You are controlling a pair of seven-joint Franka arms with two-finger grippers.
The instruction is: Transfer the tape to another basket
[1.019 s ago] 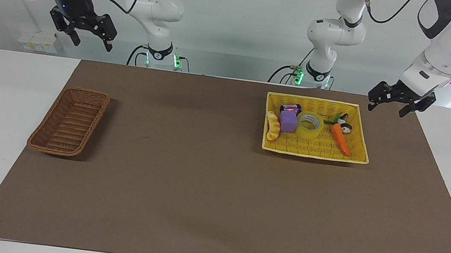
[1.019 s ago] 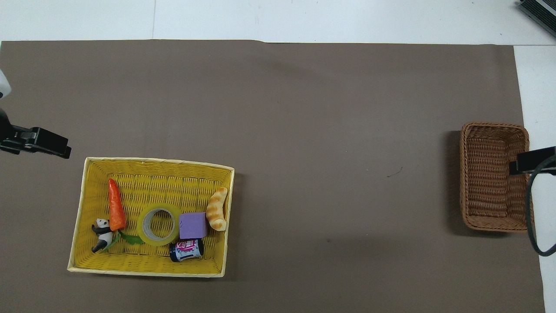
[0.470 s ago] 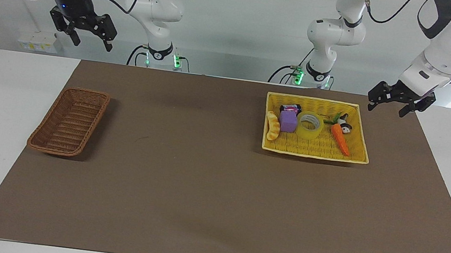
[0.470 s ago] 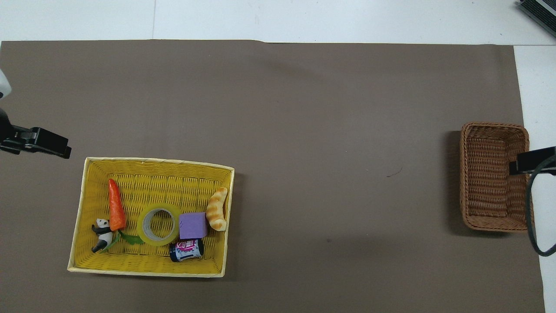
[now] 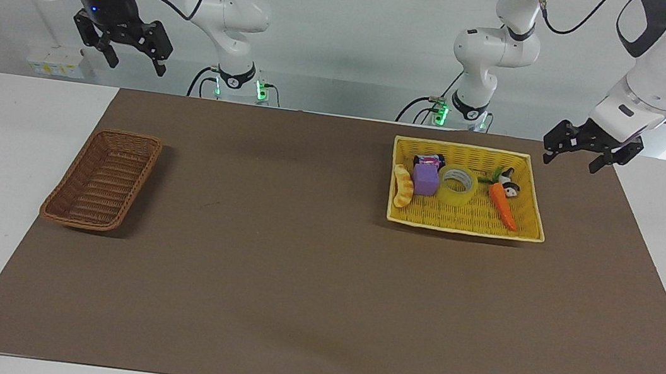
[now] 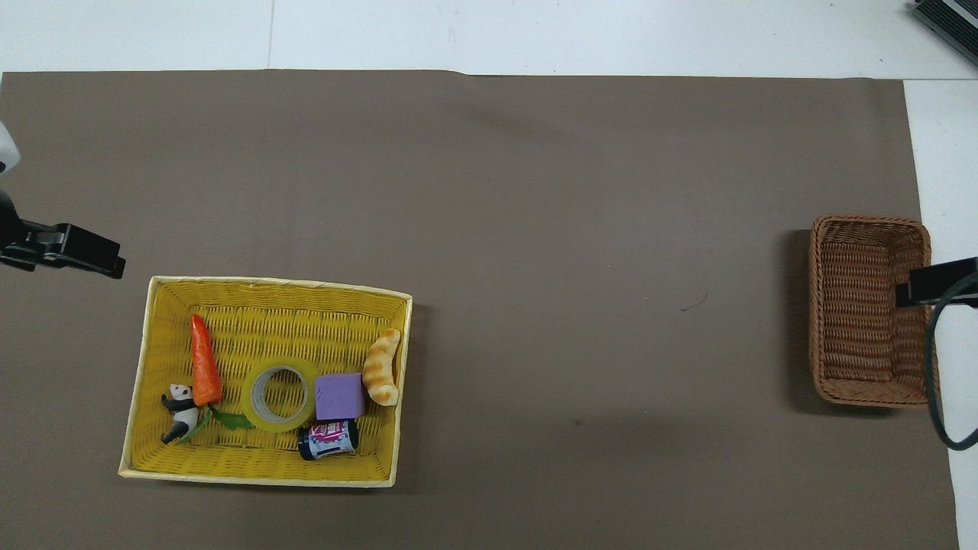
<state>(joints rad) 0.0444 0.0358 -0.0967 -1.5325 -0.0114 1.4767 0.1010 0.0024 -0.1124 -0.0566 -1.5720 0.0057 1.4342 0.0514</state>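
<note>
The tape, a yellow translucent roll, lies flat in the yellow basket, between a purple cube and a toy carrot. The brown wicker basket stands empty at the right arm's end of the table. My left gripper hangs open above the mat's corner beside the yellow basket, holding nothing. High above the table's edge at the right arm's end, my right gripper is open and empty.
The yellow basket also holds a bread piece, a small can and a panda figure. A brown mat covers most of the table between the two baskets.
</note>
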